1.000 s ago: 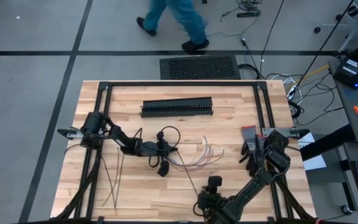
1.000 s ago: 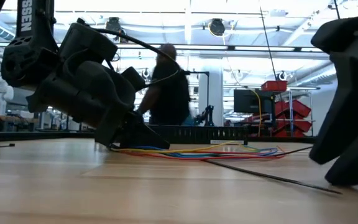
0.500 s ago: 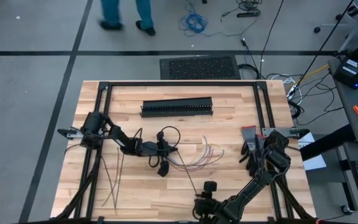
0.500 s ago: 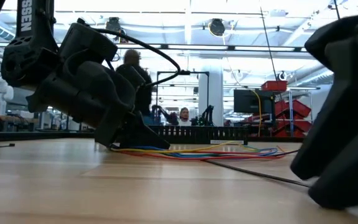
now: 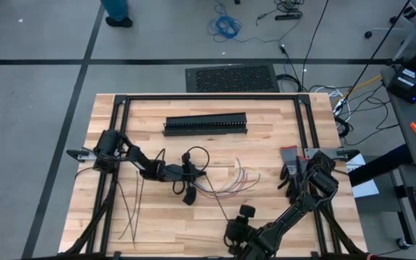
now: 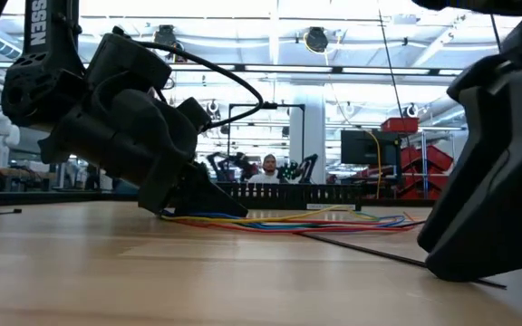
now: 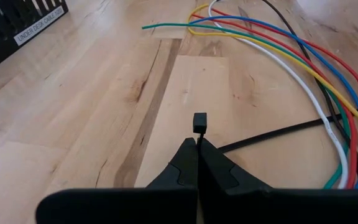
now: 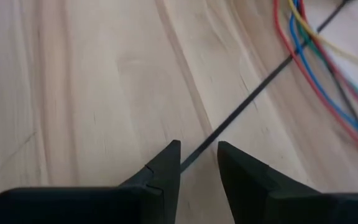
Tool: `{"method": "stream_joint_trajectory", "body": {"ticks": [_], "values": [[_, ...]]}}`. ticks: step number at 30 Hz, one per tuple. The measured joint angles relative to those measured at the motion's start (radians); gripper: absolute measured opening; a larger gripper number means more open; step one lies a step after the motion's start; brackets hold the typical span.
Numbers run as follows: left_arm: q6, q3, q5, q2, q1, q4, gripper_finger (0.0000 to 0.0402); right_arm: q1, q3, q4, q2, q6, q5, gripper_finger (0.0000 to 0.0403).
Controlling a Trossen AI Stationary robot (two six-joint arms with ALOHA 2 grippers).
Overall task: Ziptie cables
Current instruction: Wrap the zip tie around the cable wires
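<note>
The cables [image 5: 228, 182], a loose bundle of coloured wires, lie on the wooden table's middle [image 7: 303, 68]. My left gripper [image 5: 199, 178] is at their left end, shut on a black ziptie [image 5: 219, 206]. The ziptie's strap runs along the table, under the cables [image 8: 316, 74], toward the near edge. Low over the strap's free end, my right gripper [image 5: 232, 228] is open. Its fingers [image 8: 166, 165] stand on either side of the strap [image 8: 247, 112] without touching it. Several more zipties [image 5: 130, 209] lie at the near left. My left gripper pinches the ziptie between its two shut fingertips, just behind the square head [image 7: 199, 122], which sticks out past the tips. The fingers slant down from the table's left. From the hold the strap [image 7: 272, 134] leads off along the wood toward the cables.
A long black slotted duct [image 5: 206, 124] lies toward the far edge. The black frame rails [image 5: 118, 130] run along the table's left and right sides. Bare wood lies between the cables and the near edge. A person sits far back in the room [image 6: 268, 167].
My right gripper has sunk closer to the table over the ziptie's free end and has rolled about its own pointing line. Its fingers have stayed apart. A person beyond the far edge has walked off to the left.
</note>
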Motion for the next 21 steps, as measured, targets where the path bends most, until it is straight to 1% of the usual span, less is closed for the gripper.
{"method": "stream_joint_trajectory", "body": {"ticks": [4,6,9,11,15,17,19,21], "values": [[0.002,0.0,0.0,0.0,0.0,0.0,0.0,-0.007,0.002,0.001,-0.001,0.052,-0.036,0.008],[0.012,0.0,0.0,0.0,0.0,0.0,0.0,-0.016,0.003,0.006,-0.003,0.072,-0.058,0.0059],[0.018,0.0,-0.002,0.0,-0.001,0.0,0.0,-0.031,0.004,0.023,-0.006,0.071,-0.104,0.0016],[0.02,0.0,-0.002,0.0,0.0,0.001,0.0,-0.036,0.004,0.026,-0.01,0.07,-0.105,0.0006],[0.027,0.0,-0.002,0.0,0.0,0.001,0.0,-0.038,-0.002,0.011,-0.037,0.068,-0.05,0.0001],[0.028,0.0,-0.002,0.0,0.0,0.001,0.0,-0.038,-0.007,-0.032,-0.058,0.075,0.008,0.0],[0.028,0.0,-0.002,0.0,0.0,0.001,0.0,-0.041,-0.017,-0.11,-0.081,0.089,0.063,0.0],[0.028,0.0,0.002,0.0,0.0,0.001,0.0,-0.043,-0.011,-0.122,-0.108,0.105,0.104,0.0]]}}
